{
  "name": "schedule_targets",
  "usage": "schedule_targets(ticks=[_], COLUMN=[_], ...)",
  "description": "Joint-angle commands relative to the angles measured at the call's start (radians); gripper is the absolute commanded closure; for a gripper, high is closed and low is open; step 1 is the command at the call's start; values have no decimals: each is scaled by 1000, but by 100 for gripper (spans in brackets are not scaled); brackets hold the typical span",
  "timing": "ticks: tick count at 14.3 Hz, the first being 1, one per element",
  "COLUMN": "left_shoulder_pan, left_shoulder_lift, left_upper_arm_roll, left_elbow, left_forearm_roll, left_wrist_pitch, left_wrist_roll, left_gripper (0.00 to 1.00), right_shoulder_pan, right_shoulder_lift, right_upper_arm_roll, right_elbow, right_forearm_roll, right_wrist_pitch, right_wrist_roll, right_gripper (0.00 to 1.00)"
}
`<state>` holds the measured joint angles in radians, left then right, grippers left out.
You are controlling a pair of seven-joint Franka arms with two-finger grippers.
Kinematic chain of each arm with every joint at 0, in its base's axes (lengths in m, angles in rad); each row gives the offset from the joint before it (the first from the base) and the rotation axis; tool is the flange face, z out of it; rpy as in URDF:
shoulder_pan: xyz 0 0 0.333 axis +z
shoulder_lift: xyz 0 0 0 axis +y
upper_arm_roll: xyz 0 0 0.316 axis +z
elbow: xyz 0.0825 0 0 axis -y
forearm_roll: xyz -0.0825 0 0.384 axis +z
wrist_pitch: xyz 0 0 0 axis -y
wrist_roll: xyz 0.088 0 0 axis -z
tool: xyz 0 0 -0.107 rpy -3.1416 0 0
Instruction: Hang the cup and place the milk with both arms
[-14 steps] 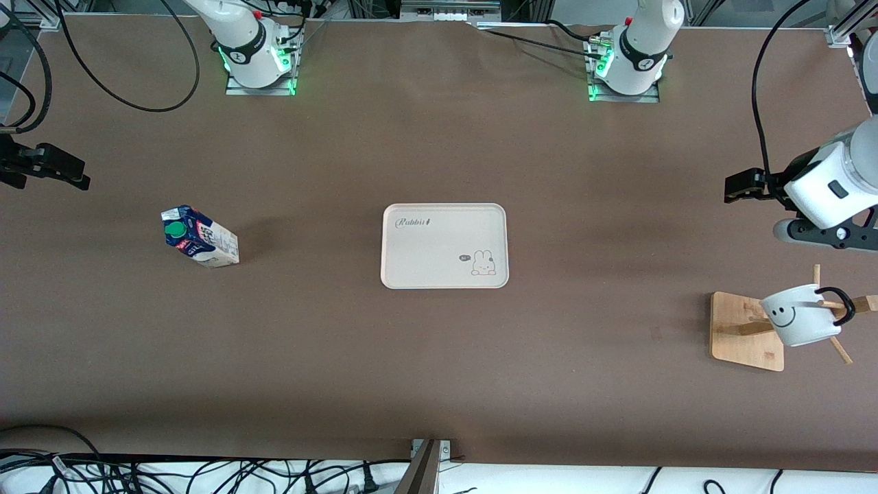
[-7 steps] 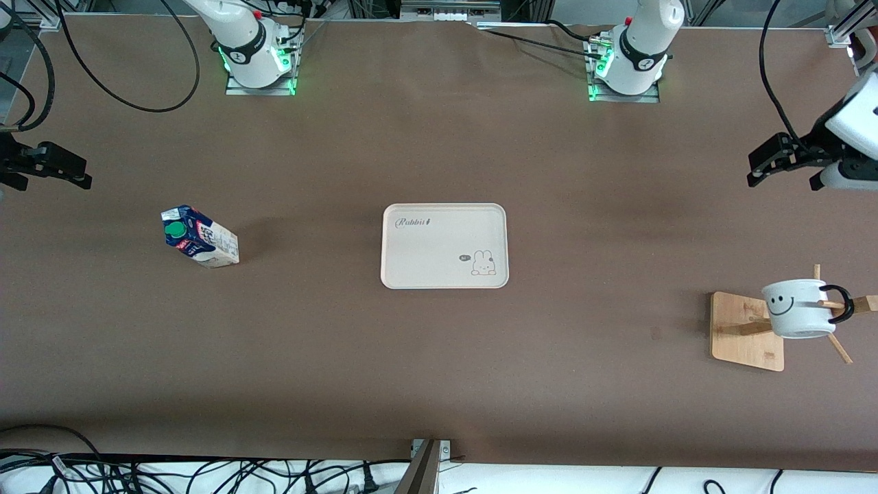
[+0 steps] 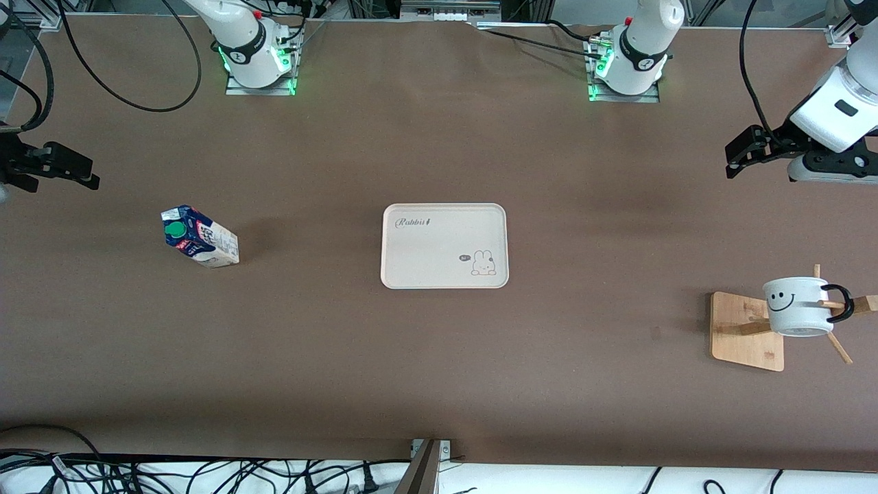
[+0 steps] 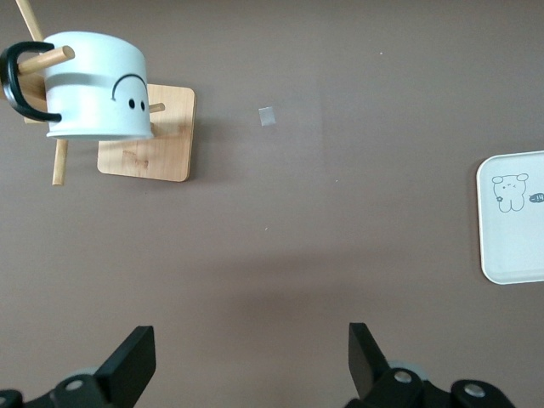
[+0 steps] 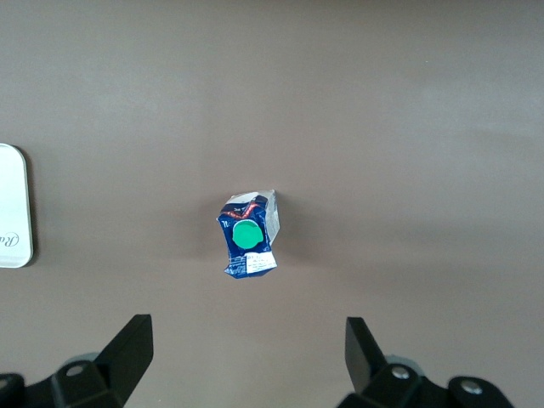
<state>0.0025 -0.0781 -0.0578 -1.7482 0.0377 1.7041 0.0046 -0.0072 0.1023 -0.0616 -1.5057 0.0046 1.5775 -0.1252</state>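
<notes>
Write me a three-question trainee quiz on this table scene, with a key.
1. True or false: the cup hangs by its handle on a peg of the wooden rack.
2. Where does the milk carton stand? A) on the tray B) on the bare table, toward the right arm's end C) in the right hand
3. Fill in: the tray at the table's middle holds ____.

Key:
1. True; the left hand is open, over bare table.
2. B; the right hand is open, over bare table.
3. Nothing.
</notes>
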Motion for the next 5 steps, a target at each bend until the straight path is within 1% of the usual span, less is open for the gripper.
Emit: schedule_targets(ticks=[1,5], left_shoulder_pan=[10,10], left_shoulder_lift=[-9,0], left_upper_arm_roll=[-8,-10], left_elbow=[-5,-1], left_forearm_roll=[19,21], left_wrist_pitch=[-12,-12], left_wrist_roll=[-8,-8], left_gripper=[0,0], right_shoulder_pan=[-5,-5], right_shoulder_lift=[4,5], right_upper_arm_roll=[-1,-1], right_elbow=[12,13], right_forearm_roll=[18,18], right_wrist_pitch=[-17,-17], right_wrist_roll=[-19,-22], right_gripper=[0,0])
